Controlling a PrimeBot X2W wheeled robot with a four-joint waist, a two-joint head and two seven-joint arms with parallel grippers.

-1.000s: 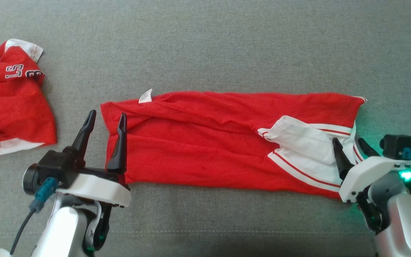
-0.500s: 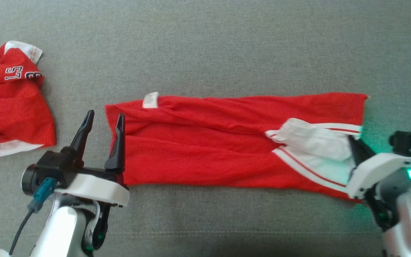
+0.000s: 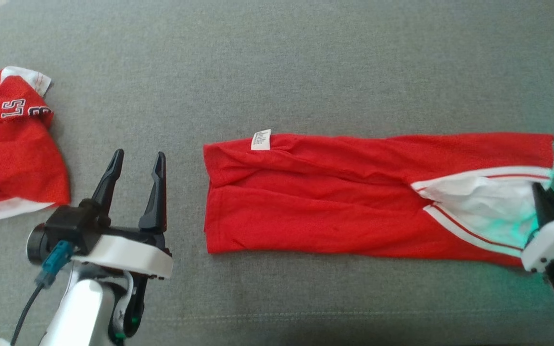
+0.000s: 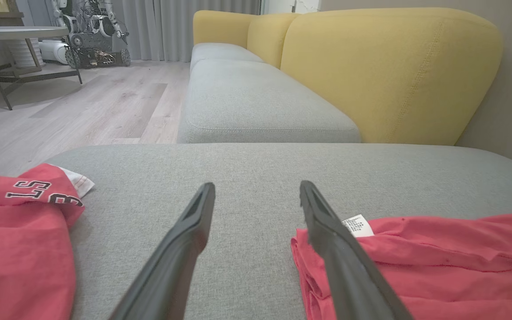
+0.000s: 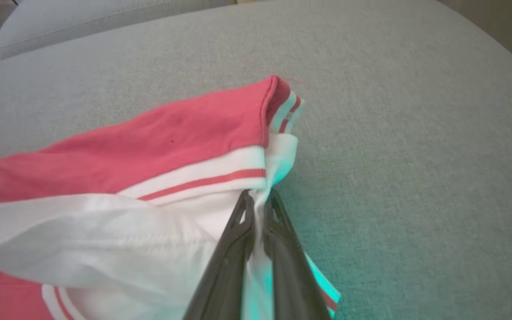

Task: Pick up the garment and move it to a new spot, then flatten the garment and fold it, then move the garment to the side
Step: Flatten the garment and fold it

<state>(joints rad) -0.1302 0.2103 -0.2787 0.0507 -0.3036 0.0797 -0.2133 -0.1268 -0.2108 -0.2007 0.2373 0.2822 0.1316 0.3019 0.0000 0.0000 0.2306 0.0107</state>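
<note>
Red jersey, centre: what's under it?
The red jersey lies flat on the grey sofa cushion, which shows around it. Anything between its folded layers or beneath is covered. The right gripper pinches its white edge.

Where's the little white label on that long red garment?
Head view: the small white label sits at the long red garment's far left corner, right of the left fingers.

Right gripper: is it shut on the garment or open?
Shut on the garment: in the right wrist view, the right gripper has its jaws pressed together, white fabric pinched between them.
</note>
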